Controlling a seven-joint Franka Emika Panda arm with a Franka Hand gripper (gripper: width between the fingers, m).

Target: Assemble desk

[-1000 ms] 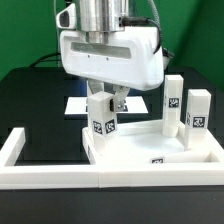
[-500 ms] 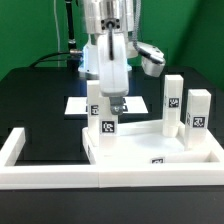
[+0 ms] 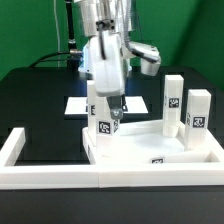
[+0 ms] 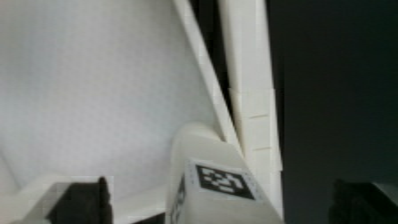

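The white rimmed tabletop [image 3: 150, 150] lies flat inside the low border wall. One white tagged leg [image 3: 104, 126] stands upright on its corner at the exterior view's left. My gripper [image 3: 108, 104] hangs straight over that leg, jaws down around its top. In the wrist view the leg [image 4: 222, 180] sits between my two dark fingertips [image 4: 86, 198], with a gap on each side, so the gripper [image 4: 222, 200] is open and holds nothing. The tabletop [image 4: 89, 90] fills the left part of the wrist view behind the leg. Two more legs [image 3: 173, 105] [image 3: 198, 118] stand upright at the exterior view's right.
The white U-shaped border wall [image 3: 18, 148] runs round the front and sides of the black table. The marker board [image 3: 78, 104] lies flat behind the tabletop. A green backdrop closes the rear.
The wrist has turned about its vertical axis over the leg. The jaws, earlier closed on the leg's top, now stand apart from it; the leg stays upright on the tabletop corner.
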